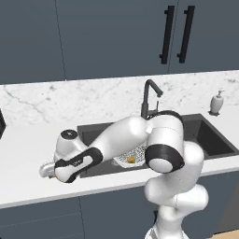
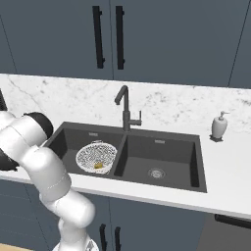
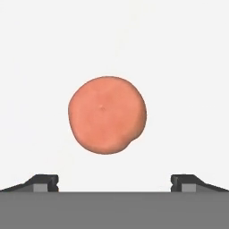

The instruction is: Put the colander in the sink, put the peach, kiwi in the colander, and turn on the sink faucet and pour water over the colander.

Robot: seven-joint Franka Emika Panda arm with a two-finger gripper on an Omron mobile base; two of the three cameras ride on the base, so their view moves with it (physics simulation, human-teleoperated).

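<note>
The peach [image 3: 107,115], round and orange-pink, lies on the white counter straight ahead of my gripper [image 3: 114,181]. The fingertips [image 3: 44,181] stand wide apart, open, with nothing between them and well short of the fruit. In the left base view my hand [image 1: 46,169] hangs low over the counter left of the sink [image 1: 212,137]. The colander [image 1: 133,155] [image 2: 96,156] sits in the left basin with the olive-brown kiwi [image 1: 131,160] [image 2: 99,166] inside it. The dark sink faucet [image 1: 149,95] [image 2: 125,105] rises behind the divider between the basins. Water is out of view.
A white soap dispenser [image 1: 215,102] [image 2: 219,126] stands on the counter at the sink's [image 2: 181,147] far right corner. Marble backsplash and dark cabinets rise behind. My forearm [image 1: 116,137] crosses over the left basin.
</note>
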